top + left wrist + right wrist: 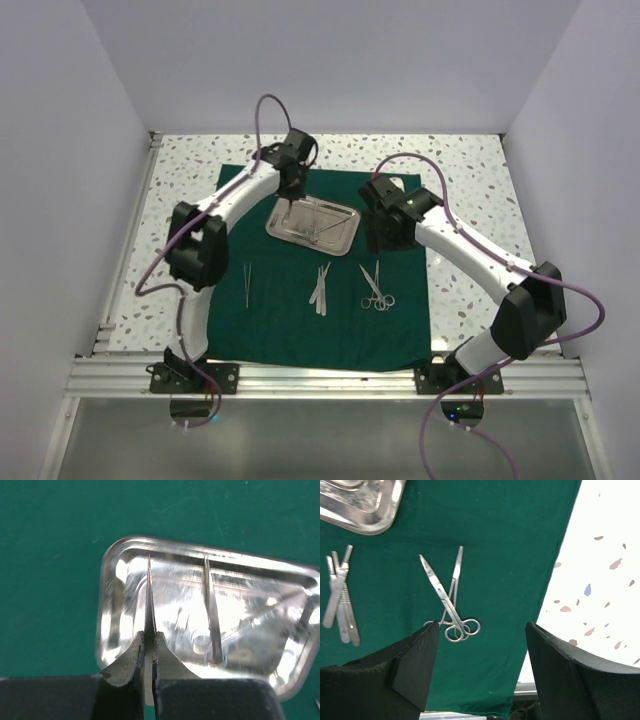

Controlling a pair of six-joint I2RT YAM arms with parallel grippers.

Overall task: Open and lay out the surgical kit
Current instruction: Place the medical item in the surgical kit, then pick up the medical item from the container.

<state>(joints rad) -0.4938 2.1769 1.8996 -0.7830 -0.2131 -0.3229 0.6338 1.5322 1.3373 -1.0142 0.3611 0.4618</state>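
Matt dark green cloth wrap [300, 325]; mirror-polished steel tray [107, 630]; bright, smooth steel tweezers [150, 605] and scissors [451, 605]; smooth white speckled tabletop [600, 580]; matt black plastic fingers [415, 665] on the right gripper [482, 630].

dark green cloth wrap [290, 335]: plain | shiny silver rectangular steel tray [365, 525] | white stone tabletop [470, 170]: brown and blue specks

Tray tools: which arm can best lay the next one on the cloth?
Left. The left hand is shut on a thin tool over the tray. The right hand hangs open above the scissors.
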